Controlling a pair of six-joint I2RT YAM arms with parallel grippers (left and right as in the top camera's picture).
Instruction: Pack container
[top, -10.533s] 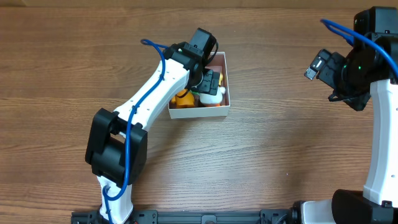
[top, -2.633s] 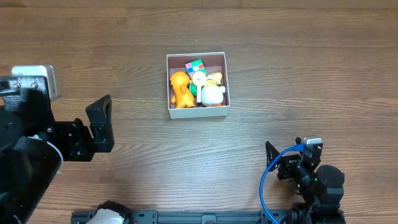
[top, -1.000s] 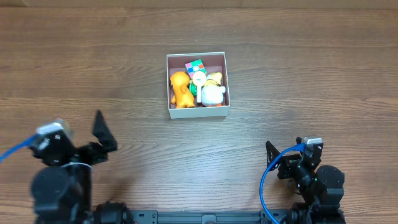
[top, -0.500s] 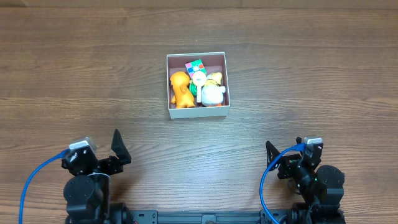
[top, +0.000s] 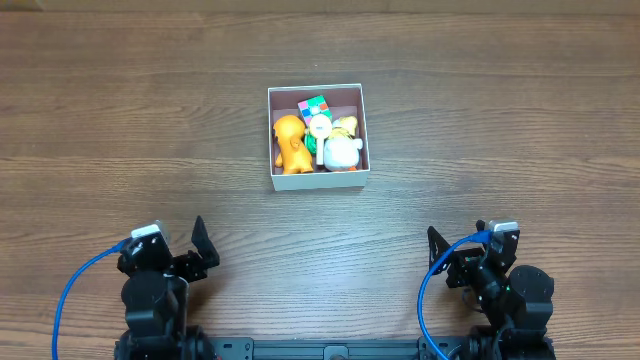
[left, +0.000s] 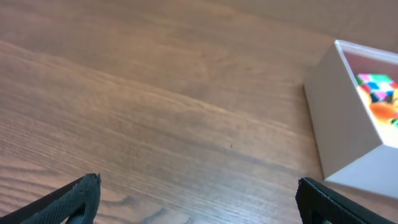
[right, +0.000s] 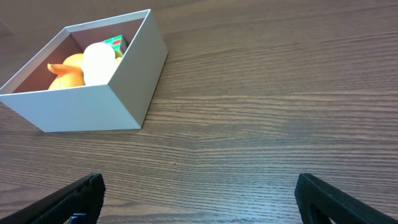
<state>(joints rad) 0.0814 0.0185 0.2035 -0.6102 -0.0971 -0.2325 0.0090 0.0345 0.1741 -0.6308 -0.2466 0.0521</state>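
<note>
The container (top: 355, 182), a square white-walled box, sits at the table's middle back. Inside lie an orange toy (top: 290, 143), a white toy (top: 341, 152), a yellow toy (top: 346, 125) and a colourful cube (top: 314, 106). The container also shows in the left wrist view (left: 339, 134) and the right wrist view (right: 118, 93). My left gripper (top: 180, 258) is open and empty near the front left edge, far from the container. My right gripper (top: 462, 258) is open and empty near the front right edge.
The wooden table (top: 480, 120) surrounds the container. Blue cables run along both arm bases at the front edge.
The left arm has left the container and folded back to the front left edge. The right arm has folded to the front right and held still since. The toys have not moved.
</note>
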